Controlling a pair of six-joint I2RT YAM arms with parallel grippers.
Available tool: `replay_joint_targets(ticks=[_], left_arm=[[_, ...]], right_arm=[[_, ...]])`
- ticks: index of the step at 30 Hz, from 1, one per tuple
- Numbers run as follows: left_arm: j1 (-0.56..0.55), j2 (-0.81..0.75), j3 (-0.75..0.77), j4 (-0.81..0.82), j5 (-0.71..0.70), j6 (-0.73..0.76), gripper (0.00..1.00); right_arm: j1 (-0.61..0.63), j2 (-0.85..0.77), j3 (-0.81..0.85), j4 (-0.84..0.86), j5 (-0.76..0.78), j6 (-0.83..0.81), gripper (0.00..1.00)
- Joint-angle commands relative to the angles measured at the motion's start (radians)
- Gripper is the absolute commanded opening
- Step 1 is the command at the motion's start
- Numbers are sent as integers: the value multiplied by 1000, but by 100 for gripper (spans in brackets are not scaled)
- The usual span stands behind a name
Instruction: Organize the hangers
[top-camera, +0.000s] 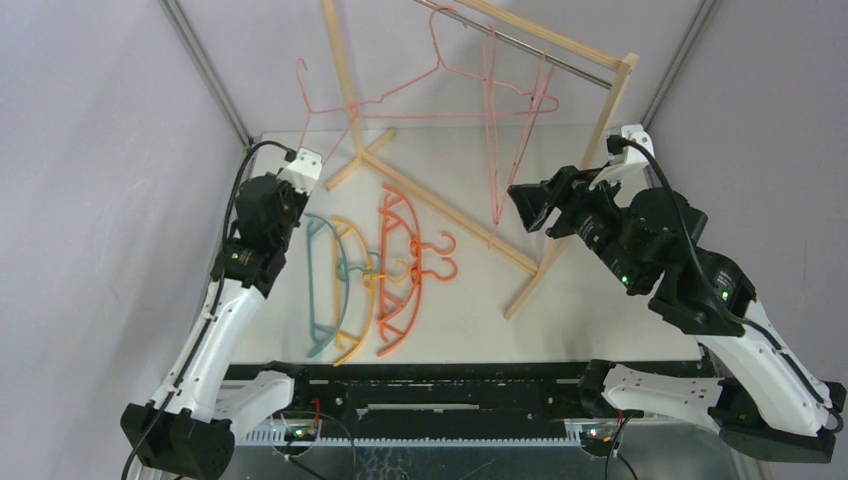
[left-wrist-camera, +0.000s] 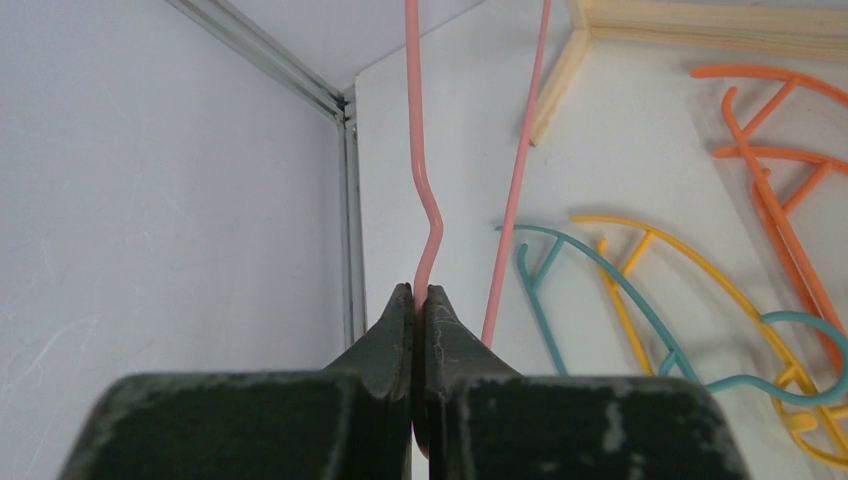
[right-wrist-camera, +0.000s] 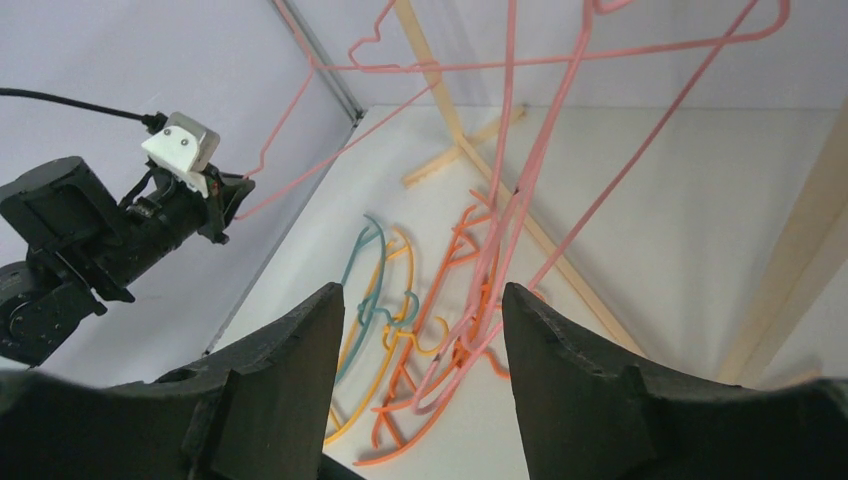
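Observation:
My left gripper (top-camera: 300, 168) (left-wrist-camera: 420, 291) is shut on the end of a thin pink wire hanger (top-camera: 400, 100) (left-wrist-camera: 421, 180). That hanger is held in the air, with its hook clear of the metal rod (top-camera: 545, 52). More pink wire hangers (top-camera: 493, 150) (right-wrist-camera: 510, 200) hang from the rod. Teal (top-camera: 318, 290), yellow (top-camera: 347, 300) and orange (top-camera: 400, 270) plastic hangers lie on the table, some of them overlapping. My right gripper (top-camera: 525, 205) (right-wrist-camera: 420, 300) is open and empty. It hovers just right of the hanging pink hangers.
The pale wooden rack (top-camera: 608, 120) stands across the back, its base bars (top-camera: 450, 215) running diagonally over the table beside the orange hangers. Grey walls and a metal corner post (top-camera: 215, 80) close in on the left.

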Motion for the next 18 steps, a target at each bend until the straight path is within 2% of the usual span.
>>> replay_joint_targets(ticks=[1,7,18], left_arm=[[22,3,78,122,55,73,0],[28,53,121,189,79,134,0],[31,86,225,240,366,182,0]], right_arm=[[12,-9,42,14,63,-52,67],[12,-10,33,29,81,-60,67],[-4,0,23,64,112,-90,70]])
